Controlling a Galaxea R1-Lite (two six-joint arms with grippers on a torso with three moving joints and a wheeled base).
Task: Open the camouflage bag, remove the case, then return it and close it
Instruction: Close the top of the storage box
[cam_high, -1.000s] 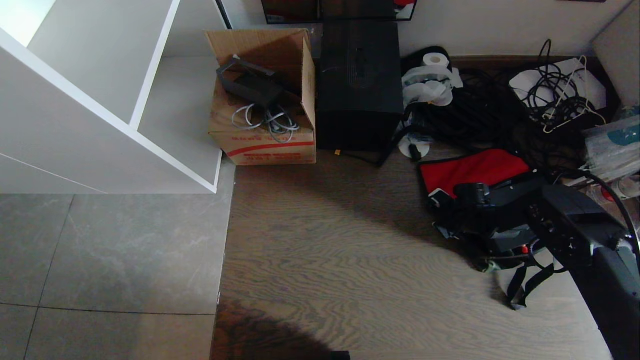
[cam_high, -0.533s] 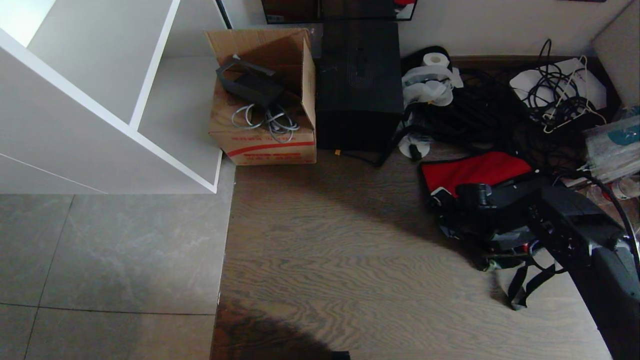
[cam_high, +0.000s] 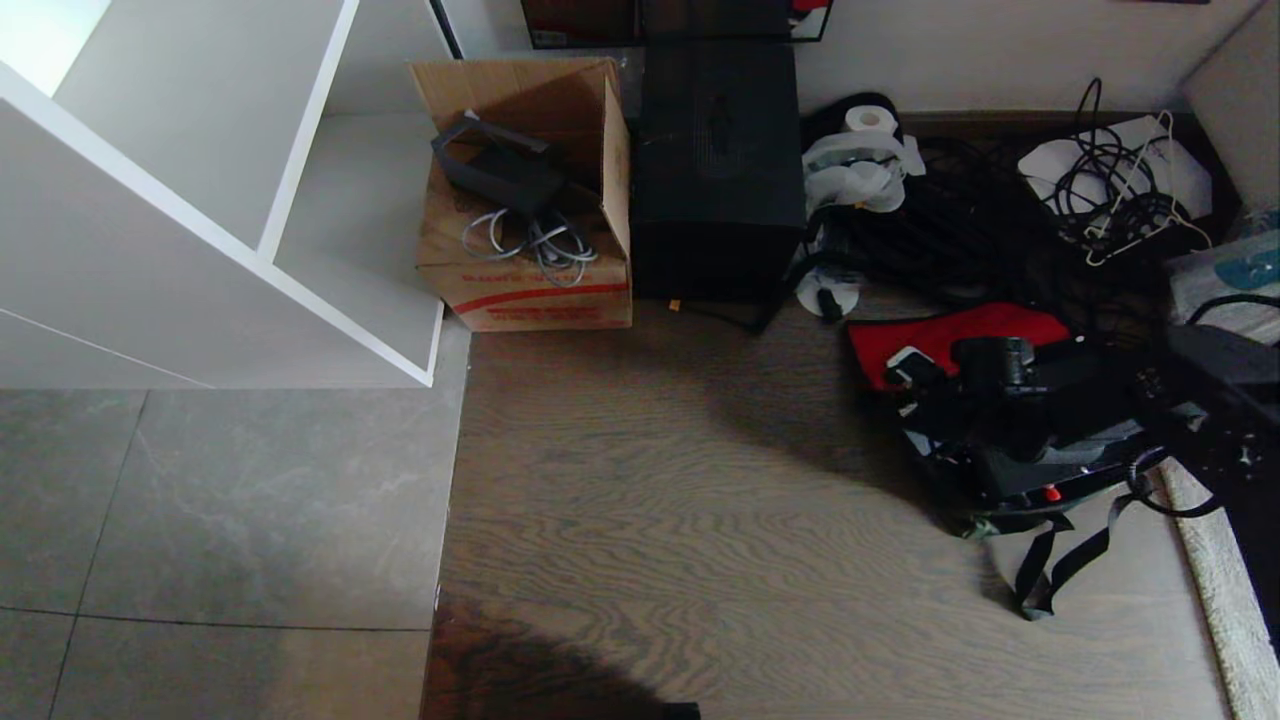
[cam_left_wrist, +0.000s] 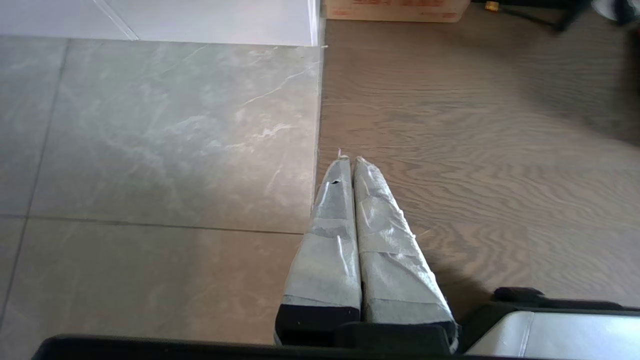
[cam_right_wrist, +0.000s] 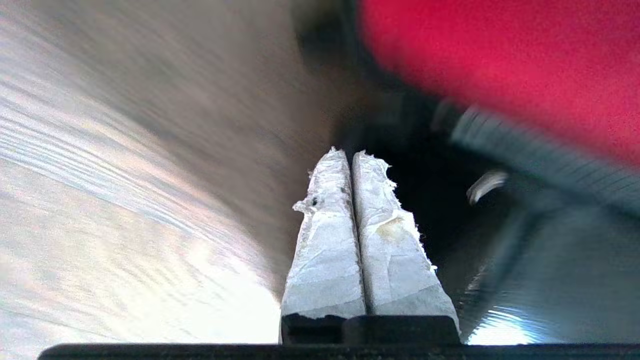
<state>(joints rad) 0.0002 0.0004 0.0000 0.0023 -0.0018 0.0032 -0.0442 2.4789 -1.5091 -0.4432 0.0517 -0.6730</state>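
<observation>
Clearly the camouflage bag (cam_high: 1010, 420) is already open: it lies on the wooden floor (cam_high: 700, 520) at the right of the head view, in front of a tangle of black cables (cam_high: 960, 230), and its red lining (cam_high: 950, 335) is turned up toward the wall. Inside it the case (cam_high: 1050, 470) shows as a flat dark shape with a pale edge and a small red latch, so the case seems to be still in the bag, or only a little raised; the pictures do not settle which.

The right gripper (cam_right_wrist: 352, 160) is over the left edge of the bag, with the red lining and a dark hollow just beyond its tips. Its taped fingers (cam_right_wrist: 325, 240) are pressed together with nothing visible between them, so it holds neither the bag nor the case. The left gripper (cam_left_wrist: 348, 161) hangs over the bare floor, well apart from the bag, and its fingers are together too, with nothing between them.

The step in hand is probably the removing of the case. The next move would then call for the right gripper to spread its fingers, to find the handle of the case and to close on it before lifting. The black strap (cam_high: 1060, 560) that trails on the floor beside the bag could catch, so the lift should be slow.
</observation>
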